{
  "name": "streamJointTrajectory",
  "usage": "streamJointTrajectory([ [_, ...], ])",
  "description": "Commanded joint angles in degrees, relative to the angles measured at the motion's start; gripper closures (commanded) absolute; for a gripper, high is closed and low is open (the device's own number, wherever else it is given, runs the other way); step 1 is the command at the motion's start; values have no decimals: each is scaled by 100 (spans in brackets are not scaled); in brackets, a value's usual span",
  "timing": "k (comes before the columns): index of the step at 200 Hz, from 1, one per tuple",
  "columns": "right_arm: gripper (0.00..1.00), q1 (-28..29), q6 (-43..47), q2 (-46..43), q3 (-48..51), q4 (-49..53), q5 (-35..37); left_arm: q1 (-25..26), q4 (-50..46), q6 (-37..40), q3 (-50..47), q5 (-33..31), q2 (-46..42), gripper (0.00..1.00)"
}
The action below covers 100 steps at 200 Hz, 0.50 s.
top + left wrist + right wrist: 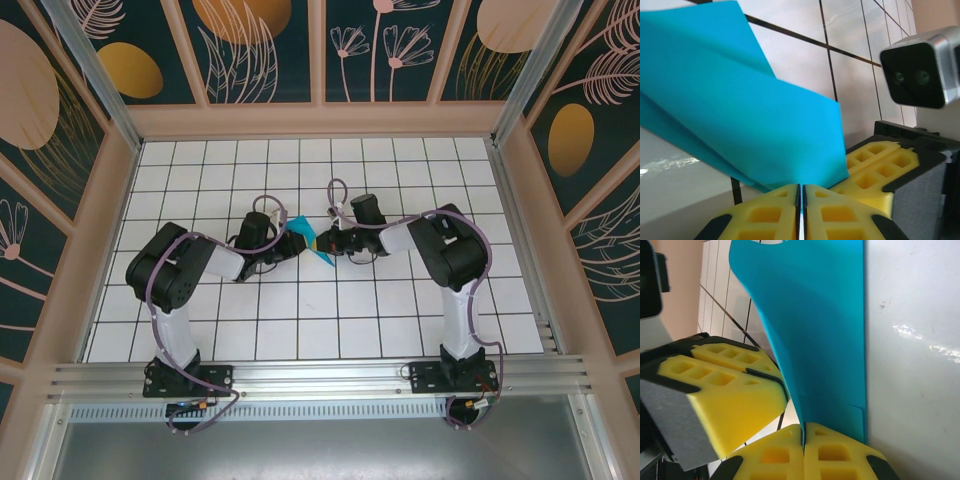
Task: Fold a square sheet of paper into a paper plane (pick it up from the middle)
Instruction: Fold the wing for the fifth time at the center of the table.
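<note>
Left gripper (800,202) slightly open at and right gripper (803,436) tight on the teal paper (740,115) (creased, layered).

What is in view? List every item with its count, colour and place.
sheet of paper: one, teal-blue, folded, mid-table between the two claws
table: one, white tiles with dark grid lines, under the arms
wall panels: several, dark teal with peach and orange plant drawings, around three sides
rail: one, silvery metal, near edge
left arm: one, black and white, reaching to the centre
right arm: one, black and white, reaching to the centre
left claw: one, yellow pads, slightly open at the sheet
right claw: one, yellow pads, shut on the sheet
</note>
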State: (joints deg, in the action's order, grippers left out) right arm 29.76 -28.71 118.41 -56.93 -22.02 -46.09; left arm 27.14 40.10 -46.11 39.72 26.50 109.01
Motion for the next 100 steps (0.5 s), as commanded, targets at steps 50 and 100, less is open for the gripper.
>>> streamJointTrajectory([
  [50, 100, -18, 83, 236, 355, 312, 658, -7, 301, -68, 69, 109, 195, 87],
  [100, 100, -13, 89, 288, 297, 453, 724, -9, 506, -83, 76, 99, 178, 87],
])
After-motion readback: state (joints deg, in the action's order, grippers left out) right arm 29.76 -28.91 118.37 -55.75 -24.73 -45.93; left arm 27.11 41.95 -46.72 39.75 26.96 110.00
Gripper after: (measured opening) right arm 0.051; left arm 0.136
